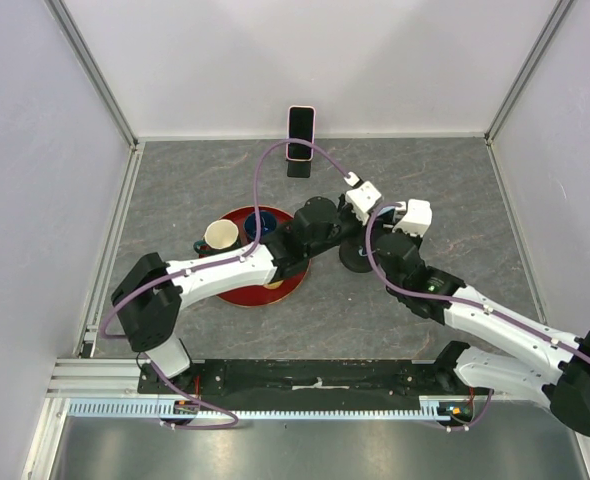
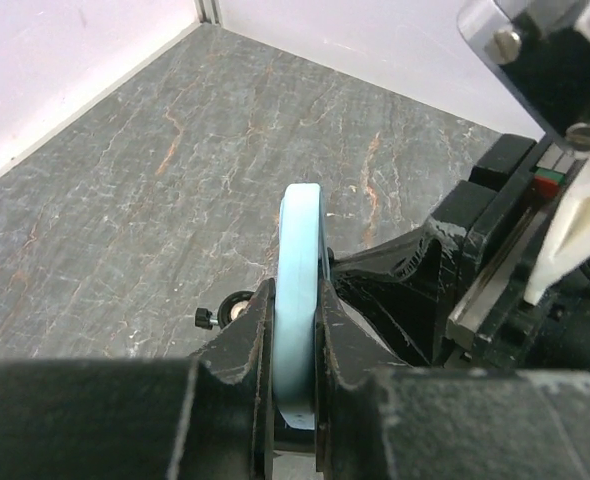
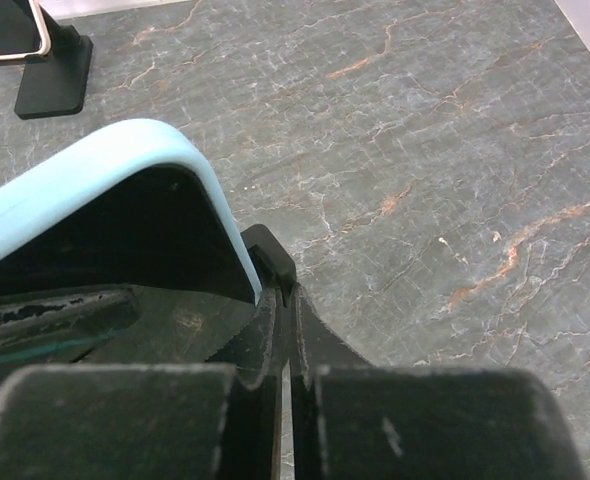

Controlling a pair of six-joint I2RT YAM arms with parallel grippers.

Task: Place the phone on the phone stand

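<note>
From above, both tools are hidden under the white wrist housings, which meet just right of the red plate [image 1: 243,292], so the grip cannot be read there. A dark round piece [image 1: 355,258] sits on the desk [image 1: 195,180] under the arms, also just right of the plate. It is half covered, and I cannot tell what it is.

The left wrist view shows the pale blue phone [image 2: 300,240] edge-on and upright, clamped between the fingers of the left tool [image 2: 295,297]. Its lower end is lost between the jaws.

In the right wrist view, one rounded corner of the phone fills the left side, its dark face turned to the camera and the rest cut off. The right tool [image 3: 284,300] lies just beside that corner with its fingers drawn almost together. Whether the narrow slit pinches anything I cannot tell.

Beyond the plate, at the far wall, a pink-cased phone [image 1: 300,128] stands on a black stand [image 1: 298,168].
</note>
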